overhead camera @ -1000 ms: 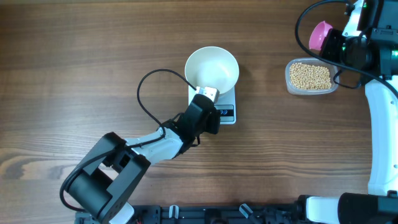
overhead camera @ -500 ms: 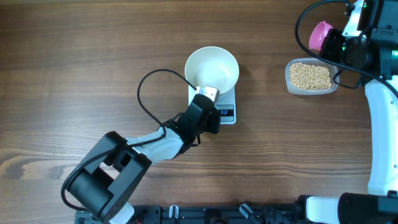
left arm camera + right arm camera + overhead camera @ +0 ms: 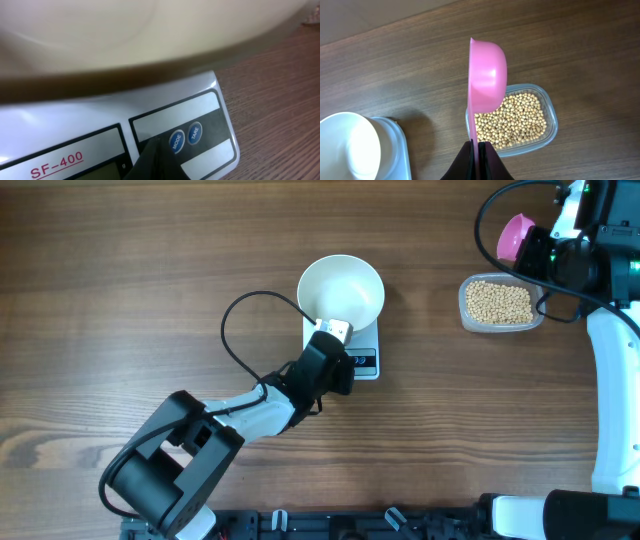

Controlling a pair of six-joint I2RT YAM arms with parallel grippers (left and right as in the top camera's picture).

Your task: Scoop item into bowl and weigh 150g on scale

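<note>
You will find nothing has moved since the earlier frames: both arms and every object sit as they did.

On the brown wooden table (image 3: 120,280), the round white deep bowl (image 3: 341,288) already stands on the flat white square digital scale (image 3: 366,348). It is just ahead of the left gripper (image 3: 156,145), whose jaws are clenched on nothing, with the tip at the blue MODE button (image 3: 177,140). The bowl looks empty, so I judge nothing has been weighed yet.

The right gripper (image 3: 479,150) is clamped on the handle of the pink plastic scoop (image 3: 487,75). Below it lies the clear rectangular plastic tub (image 3: 551,125), which holds all the small tan-yellow beans (image 3: 512,120). Scooping, pouring and trimming to weight all remain.

The display reading is cut off in the left wrist view and too small overhead. I cannot tell whether the tip actually presses the button.
</note>
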